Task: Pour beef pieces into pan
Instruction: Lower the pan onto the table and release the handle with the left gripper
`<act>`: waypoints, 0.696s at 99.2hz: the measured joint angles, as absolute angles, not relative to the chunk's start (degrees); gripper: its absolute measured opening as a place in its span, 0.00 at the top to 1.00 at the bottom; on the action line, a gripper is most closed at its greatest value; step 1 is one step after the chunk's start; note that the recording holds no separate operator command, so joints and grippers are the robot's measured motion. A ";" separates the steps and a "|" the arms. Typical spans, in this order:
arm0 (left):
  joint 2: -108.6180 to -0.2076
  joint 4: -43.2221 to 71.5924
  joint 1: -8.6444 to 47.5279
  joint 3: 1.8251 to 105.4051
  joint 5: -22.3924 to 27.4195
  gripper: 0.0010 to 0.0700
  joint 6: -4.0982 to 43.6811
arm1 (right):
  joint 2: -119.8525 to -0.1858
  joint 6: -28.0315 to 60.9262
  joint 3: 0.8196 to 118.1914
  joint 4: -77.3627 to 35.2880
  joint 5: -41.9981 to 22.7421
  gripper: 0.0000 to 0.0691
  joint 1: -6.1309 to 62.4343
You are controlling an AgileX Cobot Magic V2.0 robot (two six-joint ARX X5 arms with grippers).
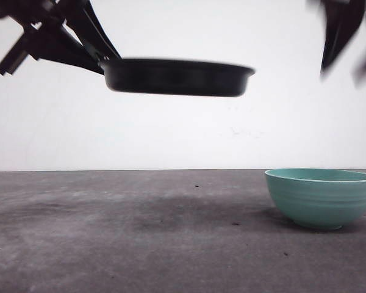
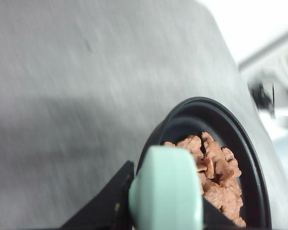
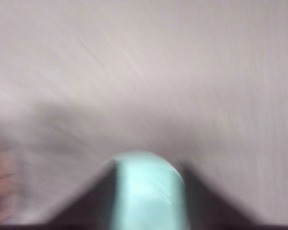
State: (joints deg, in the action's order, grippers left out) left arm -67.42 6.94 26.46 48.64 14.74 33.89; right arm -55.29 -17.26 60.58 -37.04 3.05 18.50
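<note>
Aloft over the table [image 1: 110,232], the pan [image 1: 177,76] hangs level in the left claw [image 1: 100,58], which pinches its rim from both sides. The beef pieces [image 2: 216,177] lie heaped inside the pan, against the wall nearest the claw. A teal bowl [image 1: 320,196] stands on the table, lower down and well off to the right.

With the meat in the pan, the pour looks done or close to it, so the job in hand appears to be carrying the load safely. From where I stand, that calls for a firm pinch on the pan, a level rim, and a slow, straight descent. Because the pile sits to 1 side, any tip toward the far rim could send chunks sliding out. The pan should land flat on bare table, well clear of the bowl.

Much here is hard to read. The right claw [image 1: 344,36] is a dark smear at the upper right, cut by the edge of the front view. Its wrist camera shows 2 dark fingers flanking a pale green shape [image 3: 146,191], part of the claw itself, but the blur is too heavy to tell whether they hold anything. From the front the pan's wall hides the beef, and the bowl's inside cannot be seen.
</note>
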 joint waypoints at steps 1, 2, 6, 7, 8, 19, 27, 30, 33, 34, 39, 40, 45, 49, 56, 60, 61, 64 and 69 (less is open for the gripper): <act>-67.77 6.61 26.22 48.64 14.74 0.94 33.89 | -54.41 -17.17 60.97 -37.17 3.07 0.88 18.74; -68.14 6.31 25.96 48.64 14.74 0.94 33.89 | -53.52 -17.02 61.34 -37.32 3.07 0.89 19.00; -69.95 5.54 24.77 48.69 14.72 0.94 33.89 | -50.11 -16.71 62.81 -38.28 3.07 0.93 19.97; -70.17 5.50 24.64 48.71 14.72 0.94 33.89 | -49.32 -16.71 63.13 -38.54 3.07 0.94 20.21; -70.81 5.41 24.25 48.71 14.72 0.94 33.89 | -48.56 -16.69 63.46 -38.83 3.07 0.94 20.43; -76.44 5.89 21.78 48.71 15.05 0.94 33.87 | -41.50 -16.53 65.80 -41.71 3.25 0.97 22.48; -81.01 5.87 20.78 48.71 16.86 0.94 33.87 | -37.41 -16.69 66.13 -43.05 3.14 0.98 22.85; -82.63 5.78 20.73 48.71 17.72 0.94 33.85 | -36.23 -16.91 66.11 -43.75 3.05 0.98 22.85; -84.14 5.61 20.73 48.71 18.41 0.94 33.87 | -35.14 -17.30 66.11 -44.56 3.03 0.98 22.85; -84.62 5.50 20.75 48.71 18.57 0.94 33.85 | -34.79 -17.52 66.11 -44.82 3.03 0.98 22.85; -86.89 4.75 20.80 48.71 19.73 0.94 33.80 | -33.15 -18.55 66.06 -46.06 3.03 0.98 22.85; -87.42 4.47 20.82 48.71 19.92 0.94 33.80 | -32.82 -18.79 66.06 -46.28 3.05 0.98 22.85; -89.21 3.44 20.88 48.71 20.67 0.94 33.80 | -31.22 -19.84 66.06 -47.64 3.03 0.98 22.85; -90.39 2.59 20.86 48.71 20.95 0.94 33.78 | -29.89 -20.45 66.06 -48.99 3.03 0.98 22.85; -91.92 1.19 20.86 48.71 20.93 0.94 33.76 | -28.36 -21.02 66.06 -51.40 3.05 0.98 22.85; -92.36 0.60 20.82 48.71 21.02 0.94 33.80 | -27.92 -21.21 66.06 -52.86 3.05 0.98 22.85; -92.42 0.45 20.82 48.71 21.02 0.94 33.80 | -27.86 -21.30 66.06 -53.21 3.03 0.98 22.85; -92.64 -0.03 20.80 48.71 21.02 0.94 33.80 | -27.79 -21.37 66.06 -54.19 3.03 0.98 22.85; -92.92 -0.34 20.80 48.71 21.10 0.89 33.93 | -27.79 -21.52 66.04 -55.48 3.03 0.98 22.85</act>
State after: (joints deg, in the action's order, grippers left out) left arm -92.92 -0.34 20.80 48.71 21.10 33.93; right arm -27.79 -21.52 66.04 -55.48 3.03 22.85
